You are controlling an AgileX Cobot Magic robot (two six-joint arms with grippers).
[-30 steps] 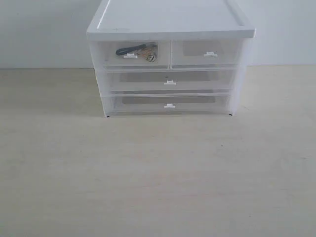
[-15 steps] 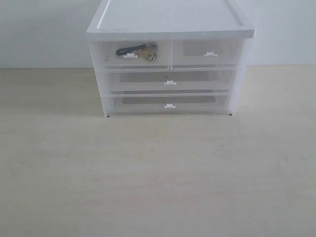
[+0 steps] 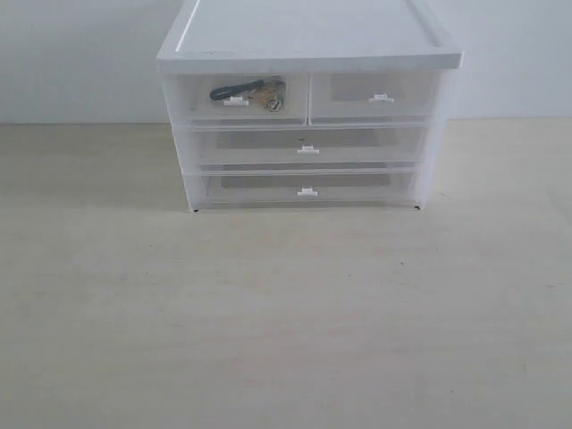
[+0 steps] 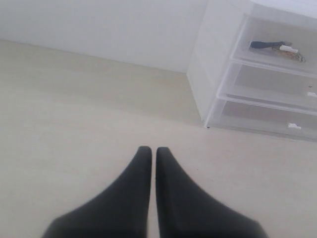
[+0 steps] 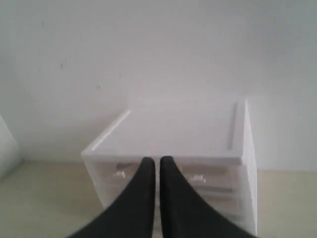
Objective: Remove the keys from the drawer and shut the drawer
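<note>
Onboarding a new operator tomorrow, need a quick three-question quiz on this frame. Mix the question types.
1. True or false: the keys lie on the table in front of the cabinet.
2. Which drawer holds the keys? A) top left B) top right C) bottom full-width
3. Fill in: the left gripper and right gripper are both ___, holding nothing.
Key: 1 false, they sit inside the drawer; 2 A; 3 shut.

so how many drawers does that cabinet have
4: the top-left small drawer, holding the keys; the top-right small drawer; the middle full-width drawer; the bottom full-width drawer. None looks hidden.
</note>
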